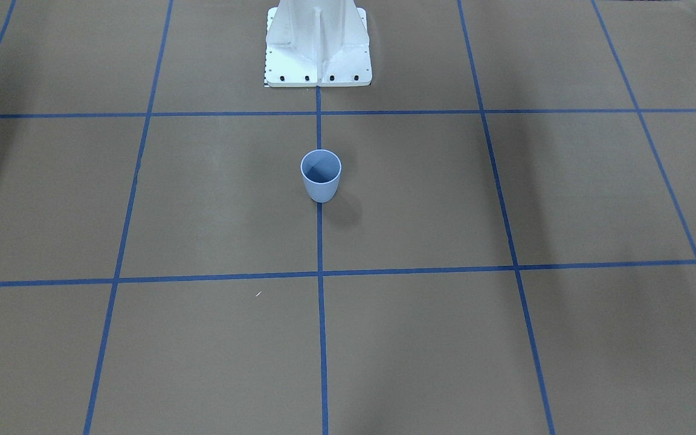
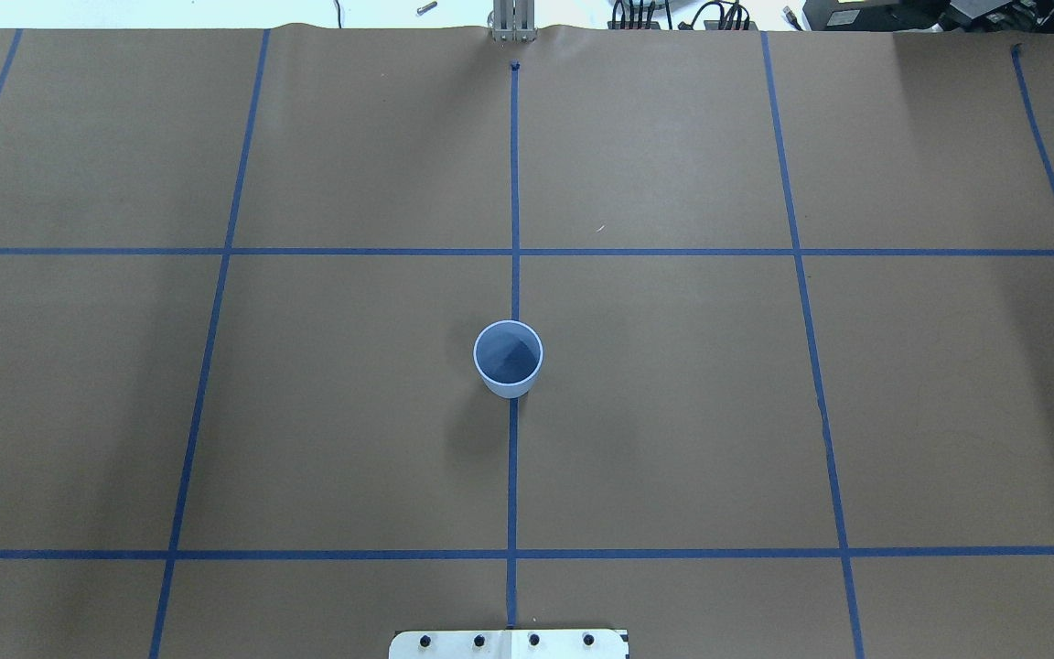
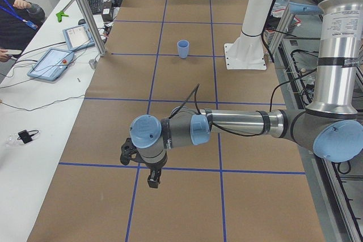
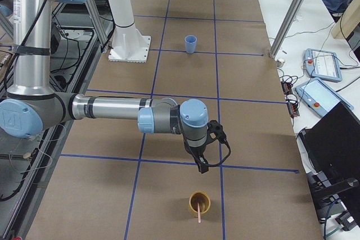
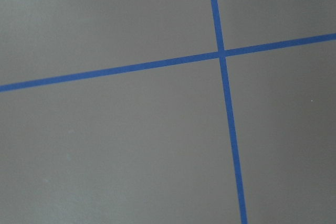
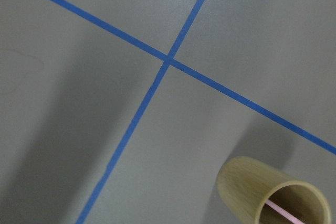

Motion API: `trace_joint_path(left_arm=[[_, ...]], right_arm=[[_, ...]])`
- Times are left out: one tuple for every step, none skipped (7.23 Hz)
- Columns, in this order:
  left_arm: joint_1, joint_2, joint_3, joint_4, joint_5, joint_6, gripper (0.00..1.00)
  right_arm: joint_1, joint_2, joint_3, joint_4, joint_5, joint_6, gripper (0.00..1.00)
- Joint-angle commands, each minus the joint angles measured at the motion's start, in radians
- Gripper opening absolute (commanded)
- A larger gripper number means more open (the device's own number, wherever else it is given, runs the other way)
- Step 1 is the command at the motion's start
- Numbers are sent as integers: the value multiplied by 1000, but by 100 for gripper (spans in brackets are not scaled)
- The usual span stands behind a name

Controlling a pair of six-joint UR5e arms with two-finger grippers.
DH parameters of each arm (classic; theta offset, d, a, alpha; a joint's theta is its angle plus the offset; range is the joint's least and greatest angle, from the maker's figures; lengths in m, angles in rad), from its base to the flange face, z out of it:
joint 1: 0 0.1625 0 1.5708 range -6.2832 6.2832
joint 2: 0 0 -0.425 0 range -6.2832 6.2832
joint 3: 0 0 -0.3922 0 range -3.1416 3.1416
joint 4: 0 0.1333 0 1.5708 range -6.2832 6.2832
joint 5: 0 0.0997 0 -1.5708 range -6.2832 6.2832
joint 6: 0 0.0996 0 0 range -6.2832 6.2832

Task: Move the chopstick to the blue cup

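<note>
The blue cup (image 1: 321, 175) stands upright and empty on the centre tape line, also in the overhead view (image 2: 509, 359). A pale pink chopstick (image 4: 199, 213) leans inside a tan bamboo cup (image 4: 199, 202) at the table's right end, and it also shows in the right wrist view (image 6: 286, 213). My right gripper (image 4: 201, 167) hangs well above the table, just short of the tan cup. My left gripper (image 3: 152, 181) hovers over a tape crossing at the table's left end, far from the blue cup (image 3: 183, 49). I cannot tell whether either gripper is open or shut.
The white robot base (image 1: 318, 45) stands behind the blue cup. Brown paper with blue tape lines (image 2: 513, 201) covers the table. Tablets (image 3: 52, 63), cables and metal posts (image 3: 85, 12) line the operators' side, where a person sits.
</note>
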Motion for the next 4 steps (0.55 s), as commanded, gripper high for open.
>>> trace_joint_path(left_arm=[[0, 6, -7, -3, 0, -2, 99], [0, 7, -7, -4, 0, 0, 99], [0, 30, -7, -37, 0, -2, 99], [1, 71, -5, -124, 0, -10, 99]], right_arm=[[42, 31, -76, 3, -100, -313, 100], [59, 64, -147, 10, -119, -433, 100], [70, 94, -203, 12, -154, -536, 100], [70, 123, -227, 12, -188, -576, 100]])
